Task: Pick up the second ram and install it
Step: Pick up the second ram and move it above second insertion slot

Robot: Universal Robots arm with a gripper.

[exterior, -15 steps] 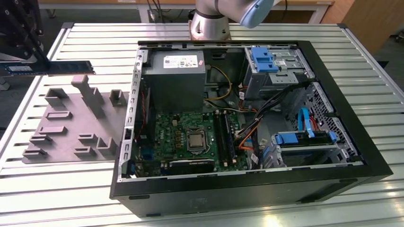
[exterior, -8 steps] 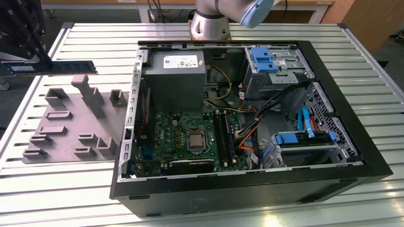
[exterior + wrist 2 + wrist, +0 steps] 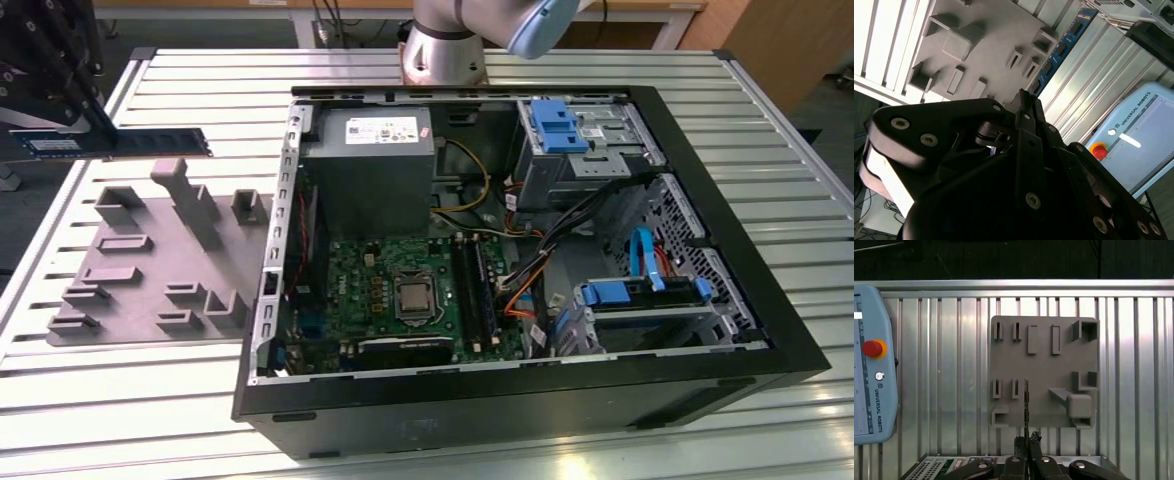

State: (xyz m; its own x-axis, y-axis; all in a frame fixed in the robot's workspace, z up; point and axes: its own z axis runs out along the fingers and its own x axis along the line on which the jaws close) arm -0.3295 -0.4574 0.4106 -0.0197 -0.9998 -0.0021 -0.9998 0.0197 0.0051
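The second ram (image 3: 147, 142), a long dark blue stick, hangs level above the slatted table at the exterior view's left, over the far edge of the grey fixture plate (image 3: 160, 260). My gripper (image 3: 96, 128) is shut on it from above. In the first wrist view the ram (image 3: 1026, 402) shows edge-on as a thin line running out from between the fingertips (image 3: 1031, 437). In the second wrist view the ram (image 3: 1061, 47) reaches past the black gripper (image 3: 1026, 100). The open computer case (image 3: 267, 300) holds the green motherboard (image 3: 387, 290) with its long black slots (image 3: 474, 295).
The fixture plate (image 3: 1044, 370) has raised posts and pockets. A teach pendant (image 3: 871, 365) with a red stop button lies on the table beside it. Inside the case are a power supply (image 3: 367, 160), blue drive brackets (image 3: 561, 125) and loose cables (image 3: 534, 280). The arm's base (image 3: 447, 50) stands behind the case.
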